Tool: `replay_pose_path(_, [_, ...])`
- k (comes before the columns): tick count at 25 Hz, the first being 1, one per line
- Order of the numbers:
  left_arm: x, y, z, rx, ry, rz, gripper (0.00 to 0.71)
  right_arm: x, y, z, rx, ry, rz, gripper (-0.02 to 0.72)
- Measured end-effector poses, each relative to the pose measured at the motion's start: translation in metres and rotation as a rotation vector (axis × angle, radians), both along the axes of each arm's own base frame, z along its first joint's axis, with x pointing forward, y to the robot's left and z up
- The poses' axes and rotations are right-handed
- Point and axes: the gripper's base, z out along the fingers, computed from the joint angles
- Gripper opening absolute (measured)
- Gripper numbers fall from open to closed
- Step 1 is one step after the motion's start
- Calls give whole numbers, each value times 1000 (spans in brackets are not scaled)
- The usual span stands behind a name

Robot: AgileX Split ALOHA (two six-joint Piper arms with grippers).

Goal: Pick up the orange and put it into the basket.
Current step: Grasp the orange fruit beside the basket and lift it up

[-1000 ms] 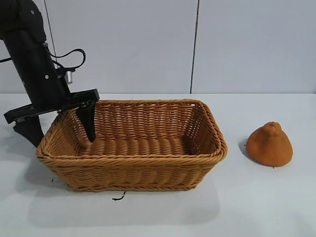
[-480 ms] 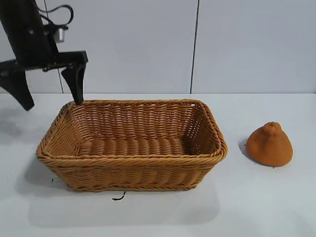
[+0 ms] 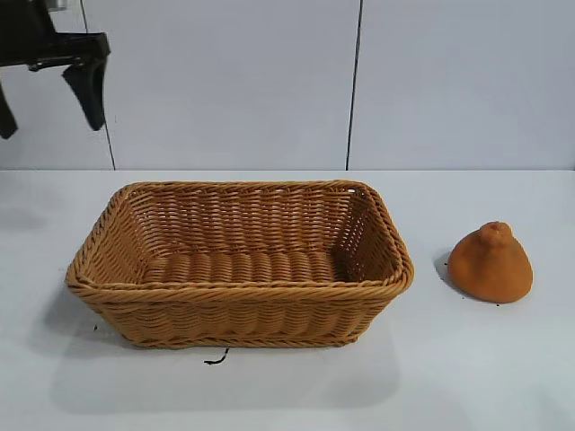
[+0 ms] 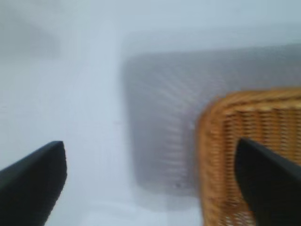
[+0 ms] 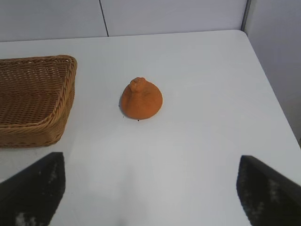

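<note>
The orange, matte orange-brown with a nub on top, sits on the white table to the right of the basket, apart from it. It also shows in the right wrist view, with the basket's corner beside it. The basket is empty. My left gripper is open and empty, high at the exterior view's top left, above the basket's far left corner. My right gripper is open and empty, above bare table short of the orange; it is out of the exterior view.
The white table ends at a grey panel wall behind. Its right edge and rounded far corner show in the right wrist view. A small black scrap lies in front of the basket.
My left gripper has risen out of the basket's left end and moved up and to the left, open and empty. The orange and basket have not moved.
</note>
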Motion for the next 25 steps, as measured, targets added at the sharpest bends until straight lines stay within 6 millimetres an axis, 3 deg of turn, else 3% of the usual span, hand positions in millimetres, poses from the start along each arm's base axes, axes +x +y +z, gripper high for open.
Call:
replay_pose_path(4, [-12, -3, -7, -22, 42, -30, 695, 0, 0, 0, 0, 0, 0, 685])
replay_pose_path(8, [-42, -5, -1, -23, 79, -52, 695, 0, 0, 0, 0, 0, 0, 685])
replay_pose_path(9, [-42, -5, -1, -23, 79, -52, 695, 0, 0, 0, 0, 0, 0, 685])
replay_pose_path(11, [-65, -6, 7, -19, 85, -73, 695, 0, 0, 0, 0, 0, 0, 685])
replay_pose_path(12, [-87, -6, 16, -18, 83, -78, 695, 0, 0, 0, 0, 0, 0, 685])
replay_pose_path(13, [-87, -6, 16, -18, 83, -78, 695, 0, 0, 0, 0, 0, 0, 685])
replay_pose_path(15, [-126, -8, 32, -15, 64, -83, 695, 0, 0, 0, 0, 0, 0, 685])
replay_pose_path(18, [-170, -9, 48, -12, 21, -84, 695, 0, 0, 0, 0, 0, 0, 685])
replay_pose_path(19, [-183, -10, 49, -9, 16, -86, 695, 0, 0, 0, 0, 0, 0, 685])
replay_pose_path(20, [-183, -10, 49, -9, 16, -86, 695, 0, 0, 0, 0, 0, 0, 685])
replay_pose_path(21, [-212, -10, 54, 4, -11, -87, 695, 0, 0, 0, 0, 0, 0, 685])
replay_pose_path(25, [-262, -11, 55, 16, -74, -87, 695, 0, 0, 0, 0, 0, 0, 685])
